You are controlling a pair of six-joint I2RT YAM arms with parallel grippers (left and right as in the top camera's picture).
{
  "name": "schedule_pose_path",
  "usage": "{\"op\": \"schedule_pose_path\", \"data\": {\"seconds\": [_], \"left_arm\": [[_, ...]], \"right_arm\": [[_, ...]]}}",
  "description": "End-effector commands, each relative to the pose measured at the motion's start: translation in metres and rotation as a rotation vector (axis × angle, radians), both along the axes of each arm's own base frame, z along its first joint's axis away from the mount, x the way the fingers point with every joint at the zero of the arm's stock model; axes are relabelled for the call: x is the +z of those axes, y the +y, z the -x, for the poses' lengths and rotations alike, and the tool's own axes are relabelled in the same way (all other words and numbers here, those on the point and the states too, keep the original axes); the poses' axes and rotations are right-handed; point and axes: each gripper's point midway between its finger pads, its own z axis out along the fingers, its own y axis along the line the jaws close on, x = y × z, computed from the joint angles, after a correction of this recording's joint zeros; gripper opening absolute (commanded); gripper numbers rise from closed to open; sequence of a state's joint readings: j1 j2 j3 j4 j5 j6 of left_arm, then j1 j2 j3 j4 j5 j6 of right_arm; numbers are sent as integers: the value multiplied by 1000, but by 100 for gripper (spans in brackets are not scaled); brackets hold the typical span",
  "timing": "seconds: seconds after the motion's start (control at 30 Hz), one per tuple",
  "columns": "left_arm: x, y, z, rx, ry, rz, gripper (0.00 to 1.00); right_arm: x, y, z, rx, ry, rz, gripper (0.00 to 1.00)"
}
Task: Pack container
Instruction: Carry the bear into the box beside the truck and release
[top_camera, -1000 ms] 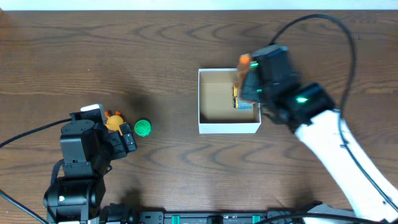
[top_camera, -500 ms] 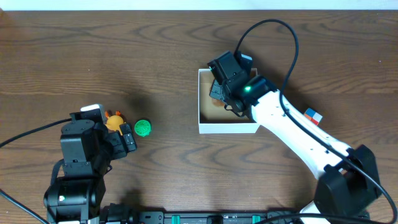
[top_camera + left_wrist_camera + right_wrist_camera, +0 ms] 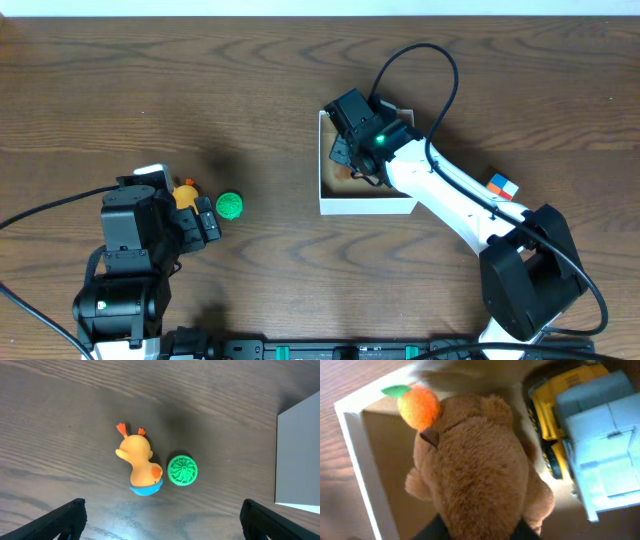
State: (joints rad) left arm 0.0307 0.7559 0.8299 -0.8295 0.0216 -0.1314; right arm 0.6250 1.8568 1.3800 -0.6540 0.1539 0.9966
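The container point(image 3: 366, 206) is a white box with a brown inside, right of the table's middle. My right gripper point(image 3: 347, 152) is inside it, letting go of a brown plush animal point(image 3: 480, 475) that carries a small orange fruit point(image 3: 418, 406). A yellow and light-blue toy truck point(image 3: 592, 435) lies in the box point(image 3: 357, 445) beside the plush. My left gripper point(image 3: 160, 530) is open and empty above the table at the left. A yellow rubber duck point(image 3: 140, 466) point(image 3: 185, 194) and a green ball point(image 3: 182, 470) point(image 3: 230, 205) lie just ahead of it.
A small red, white and blue cube point(image 3: 504, 186) lies on the table to the right of the box. The box's white wall point(image 3: 299, 455) shows at the right edge of the left wrist view.
My right arm has swung left and lowered the plush into the box. The left arm has barely moved.
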Motion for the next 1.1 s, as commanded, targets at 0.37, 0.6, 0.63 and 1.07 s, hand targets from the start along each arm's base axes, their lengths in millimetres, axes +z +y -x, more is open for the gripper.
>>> {"op": "schedule_pose_path", "data": {"seconds": [0.37,0.6,0.63,1.07], "left_arm": [[2,1,-1,10,-5,-4,98],[2,1,-1,10,-4,-4,98],[2,1,0,10,-4,-4,98],[2,1,-1,10,-4,-4,98]], "right_arm": [[5,-6,-10,-34,-35,9,60],[6,-12,-13,-50,-55,33,71],[6,-13,-14,-53,-57,37,72],[45,-21,-30,133,-167,142,75]]}}
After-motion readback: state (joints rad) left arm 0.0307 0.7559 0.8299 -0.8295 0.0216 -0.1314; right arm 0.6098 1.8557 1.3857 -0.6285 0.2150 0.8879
